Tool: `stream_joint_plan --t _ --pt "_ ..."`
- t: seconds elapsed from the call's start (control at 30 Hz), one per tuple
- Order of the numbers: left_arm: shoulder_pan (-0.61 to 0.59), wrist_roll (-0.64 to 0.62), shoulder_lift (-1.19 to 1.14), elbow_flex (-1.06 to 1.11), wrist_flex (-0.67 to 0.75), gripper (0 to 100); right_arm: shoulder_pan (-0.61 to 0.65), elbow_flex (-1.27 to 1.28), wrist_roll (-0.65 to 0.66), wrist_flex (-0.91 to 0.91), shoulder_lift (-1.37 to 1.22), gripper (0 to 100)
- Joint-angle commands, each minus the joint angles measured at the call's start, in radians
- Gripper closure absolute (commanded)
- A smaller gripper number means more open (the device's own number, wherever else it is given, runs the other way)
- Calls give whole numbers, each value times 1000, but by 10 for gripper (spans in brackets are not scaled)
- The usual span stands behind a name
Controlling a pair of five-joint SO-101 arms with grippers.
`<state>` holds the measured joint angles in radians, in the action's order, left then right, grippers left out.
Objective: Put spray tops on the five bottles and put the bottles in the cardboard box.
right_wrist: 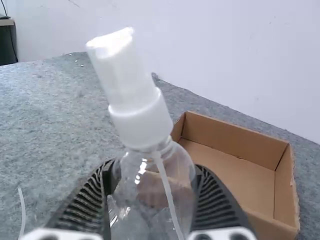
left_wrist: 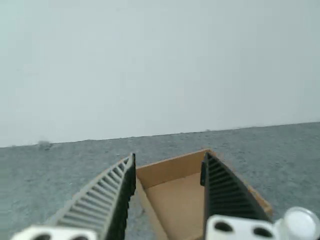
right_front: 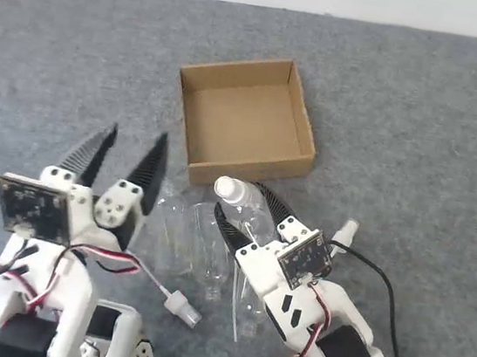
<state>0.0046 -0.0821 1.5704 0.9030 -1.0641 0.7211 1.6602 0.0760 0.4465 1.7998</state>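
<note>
My right gripper (right_front: 238, 198) is shut on a clear plastic bottle (right_front: 254, 225) with a white spray top (right_front: 230, 189), held just in front of the cardboard box (right_front: 246, 118). In the right wrist view the bottle's shoulder (right_wrist: 150, 170) sits between the fingers (right_wrist: 82, 205) of my right gripper (right_wrist: 152, 172). Its spray top (right_wrist: 130, 95) points upward. My left gripper (right_front: 137, 134) hangs open to the left of the box with nothing in it. In its own view my left gripper (left_wrist: 169, 156) frames the box (left_wrist: 175, 195). More clear bottles (right_front: 186, 242) lie between the arms.
One loose white spray top (right_front: 183, 307) lies on the grey carpet near the left arm's base, and another (right_front: 346, 231) lies beside the right arm. The box is open-topped and empty. A white wall stands behind the carpet.
</note>
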Motion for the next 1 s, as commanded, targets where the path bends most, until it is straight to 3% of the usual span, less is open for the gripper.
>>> stream_joint_plan --t 0.0,0.17,0.3,0.57,0.73,0.97 --pt "-121 0 5 50 5 805 -18 20 -3 -1 7 992" --pt "-242 -2 5 150 6 806 -18 20 -6 -1 7 992" --pt "-313 0 5 222 8 868 -18 20 -11 -1 7 992" --pt "-379 2 5 400 141 989 -18 20 -11 -1 7 992" --pt "-400 0 5 504 241 988 -18 20 -11 -1 7 992" --pt "-399 0 5 565 262 988 -18 9 -11 -2 7 992"
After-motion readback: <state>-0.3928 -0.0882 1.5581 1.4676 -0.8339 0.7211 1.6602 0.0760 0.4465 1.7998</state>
